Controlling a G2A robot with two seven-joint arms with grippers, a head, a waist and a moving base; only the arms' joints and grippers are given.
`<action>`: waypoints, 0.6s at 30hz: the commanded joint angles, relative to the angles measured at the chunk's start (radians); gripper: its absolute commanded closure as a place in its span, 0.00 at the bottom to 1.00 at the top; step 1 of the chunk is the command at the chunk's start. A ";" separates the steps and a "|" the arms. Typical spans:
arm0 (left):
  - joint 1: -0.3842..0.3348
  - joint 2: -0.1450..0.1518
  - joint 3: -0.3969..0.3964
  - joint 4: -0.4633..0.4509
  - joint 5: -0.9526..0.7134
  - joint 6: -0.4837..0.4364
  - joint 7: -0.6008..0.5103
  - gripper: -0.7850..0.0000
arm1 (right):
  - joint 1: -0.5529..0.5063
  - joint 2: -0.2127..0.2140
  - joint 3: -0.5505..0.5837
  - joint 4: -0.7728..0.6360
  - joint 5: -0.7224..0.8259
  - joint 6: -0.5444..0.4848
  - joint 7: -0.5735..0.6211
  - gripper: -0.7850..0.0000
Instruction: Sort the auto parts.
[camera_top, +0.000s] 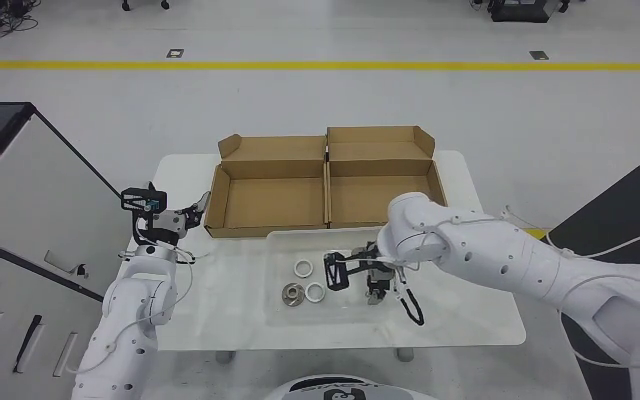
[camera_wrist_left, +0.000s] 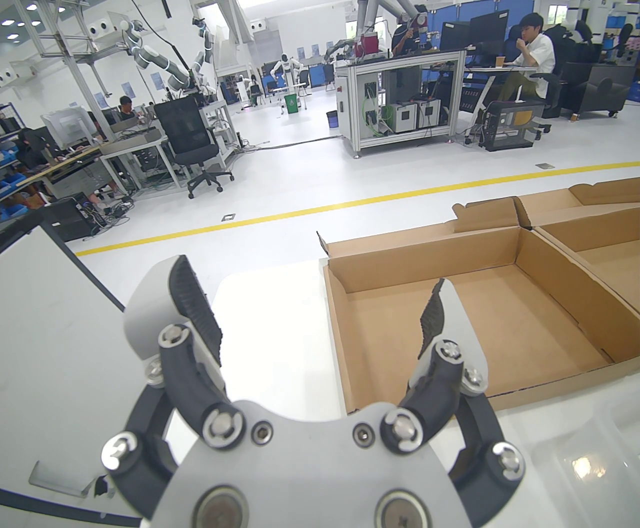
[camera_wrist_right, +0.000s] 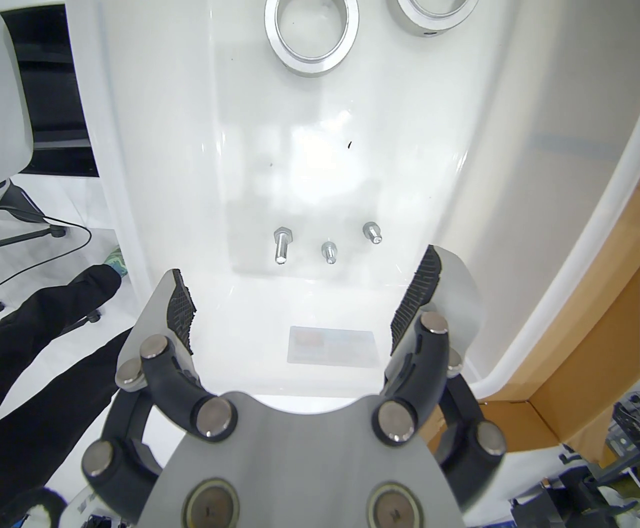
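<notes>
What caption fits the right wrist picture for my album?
Open hand above a white tray with three bolts and two rings.

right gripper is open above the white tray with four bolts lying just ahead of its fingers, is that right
Nearly. There are three bolts, not four; the right wrist view shows them lying side by side on the white tray. The rest holds: the right gripper is open above the tray, with the bolts just ahead of its fingers.
</notes>
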 joint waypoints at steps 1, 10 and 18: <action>0.000 0.000 0.000 0.000 0.000 0.000 0.000 0.00 | -0.002 -0.004 0.000 0.000 0.006 0.003 0.003 0.18; 0.000 0.000 0.000 0.000 0.000 0.000 0.000 0.00 | -0.026 -0.030 0.000 0.028 0.018 0.005 0.005 0.46; 0.000 0.000 0.000 0.000 0.000 0.000 0.000 0.00 | -0.046 -0.057 0.000 0.062 0.013 0.043 0.043 0.54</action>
